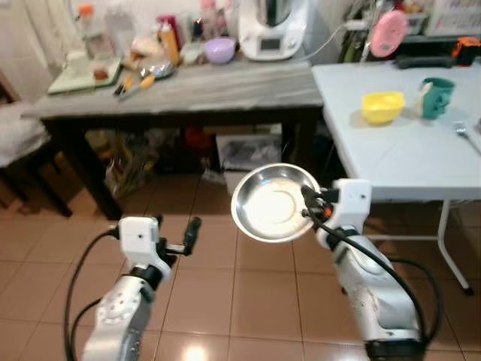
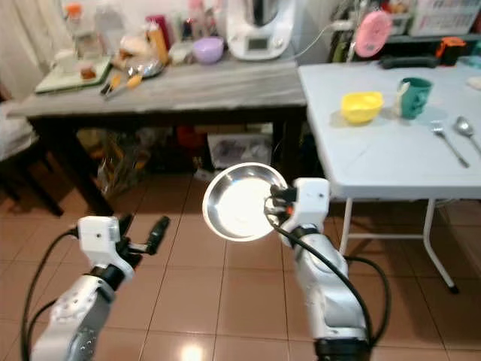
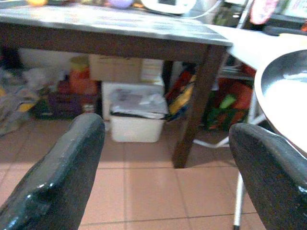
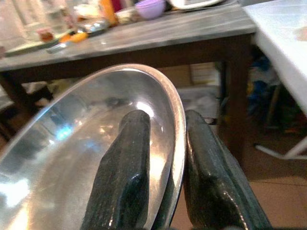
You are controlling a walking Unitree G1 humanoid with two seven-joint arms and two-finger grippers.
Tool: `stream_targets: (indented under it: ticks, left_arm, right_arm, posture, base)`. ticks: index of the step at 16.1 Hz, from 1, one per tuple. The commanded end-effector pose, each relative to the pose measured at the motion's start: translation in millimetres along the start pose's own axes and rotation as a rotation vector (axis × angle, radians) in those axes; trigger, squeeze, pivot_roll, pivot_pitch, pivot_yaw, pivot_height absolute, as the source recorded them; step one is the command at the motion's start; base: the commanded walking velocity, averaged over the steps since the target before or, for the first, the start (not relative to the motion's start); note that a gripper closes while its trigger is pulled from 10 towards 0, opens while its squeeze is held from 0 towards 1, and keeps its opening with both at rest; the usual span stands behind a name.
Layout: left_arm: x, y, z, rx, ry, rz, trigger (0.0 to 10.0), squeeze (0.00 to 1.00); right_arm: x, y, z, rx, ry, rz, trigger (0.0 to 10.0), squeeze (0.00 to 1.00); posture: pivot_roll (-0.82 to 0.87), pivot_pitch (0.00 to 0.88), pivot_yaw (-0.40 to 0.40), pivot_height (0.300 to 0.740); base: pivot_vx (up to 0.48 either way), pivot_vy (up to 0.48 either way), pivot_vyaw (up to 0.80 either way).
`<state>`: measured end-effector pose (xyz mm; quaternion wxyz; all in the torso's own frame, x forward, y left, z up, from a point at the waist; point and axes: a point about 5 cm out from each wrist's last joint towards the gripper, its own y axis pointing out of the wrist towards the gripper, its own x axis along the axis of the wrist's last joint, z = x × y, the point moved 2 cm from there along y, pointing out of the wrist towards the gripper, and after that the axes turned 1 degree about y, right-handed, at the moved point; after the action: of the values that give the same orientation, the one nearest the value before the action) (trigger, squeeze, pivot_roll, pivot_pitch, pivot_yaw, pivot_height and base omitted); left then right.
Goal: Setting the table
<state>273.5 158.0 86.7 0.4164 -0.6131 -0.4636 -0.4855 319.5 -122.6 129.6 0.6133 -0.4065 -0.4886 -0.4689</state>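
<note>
Right gripper [image 1: 307, 201]: raised forward, fingers [image 4: 125, 158] clamped on steel plate [image 1: 272, 203] rim. Left gripper [image 1: 189, 235]: at 8 o'clock, low, fingers apart, empty. White worktop [image 1: 406, 150] at 2 o'clock.

The steel plate [image 1: 274, 203] is polished metal, mirror-glossy, pinched at its rim by the right claw [image 4: 163, 158] with matt black fingers. The white tabletop [image 1: 406, 150] looks smooth plastic; the floor tiles [image 1: 248, 301] are glossy terracotta

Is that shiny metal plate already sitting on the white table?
No, the right gripper holds the metal plate by its rim above the floor, short of the white table.
</note>
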Motion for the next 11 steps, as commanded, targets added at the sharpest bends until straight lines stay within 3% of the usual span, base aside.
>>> stream_targets:
  ticks: [1, 11]
  left_arm:
    - [5.0, -0.4, 0.5, -0.001, -0.002, -0.018, 10.0, 0.00]
    - [4.4, 1.3, -2.3, -0.028, 0.006, -0.015, 10.0, 0.00]
  right_arm:
    - [10.7, 1.9, 5.7, 0.023, -0.018, -0.042, 10.0, 0.00]
    - [9.9, 2.5, 2.9, 0.012, -0.024, -0.044, 10.0, 0.00]
  posture:
    - [-0.21, 0.008, 0.097, 0.740]
    - [-0.21, 0.001, 0.100, 0.740]
  base:
    - [0.244, 0.000, 0.00]
    - [0.381, 0.000, 0.00]
